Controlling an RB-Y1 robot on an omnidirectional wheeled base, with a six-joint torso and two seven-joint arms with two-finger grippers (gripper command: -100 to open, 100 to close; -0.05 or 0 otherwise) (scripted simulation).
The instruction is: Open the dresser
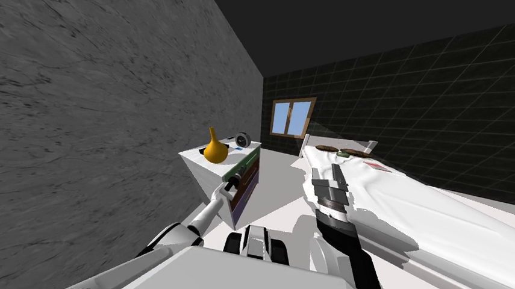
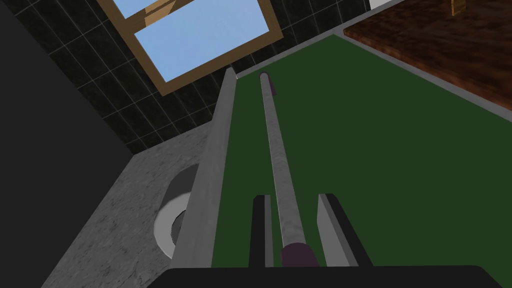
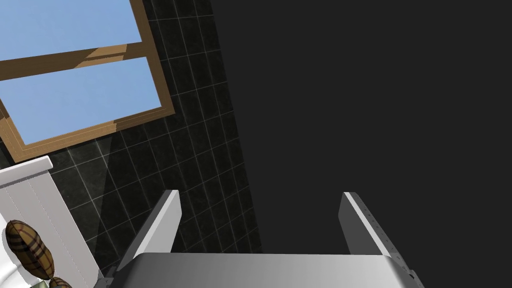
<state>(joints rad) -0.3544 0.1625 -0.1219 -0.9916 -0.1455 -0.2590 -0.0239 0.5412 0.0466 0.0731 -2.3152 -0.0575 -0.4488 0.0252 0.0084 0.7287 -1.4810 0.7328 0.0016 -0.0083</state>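
Grey wall (image 1: 73,100) backed dresser (image 1: 206,173); left wrist view showed left pincer (image 2: 292,197) open around handle bar (image 2: 274,140); right pincer (image 3: 261,193) released, near bed (image 1: 424,213) edge.

- green flat drawer front (image 2: 350,165) of the white dresser (image 1: 210,175): smooth, matt, evenly coloured
- grey round bar handle (image 2: 277,150): faintly mottled, dull like brushed metal
- dark brown drawer front (image 2: 440,45): wood grain with a slight sheen
- grey side wall (image 1: 61,99): veined, rough like stone
- black far wall (image 1: 436,111): square tiles with pale joints
- light brown window frame (image 3: 90,131): wood
- white bed cover (image 1: 424,213): creased cloth
- orange gourd-shaped vase (image 1: 215,150): smooth and glossy
- brown checked pillow (image 3: 30,247): woven cloth
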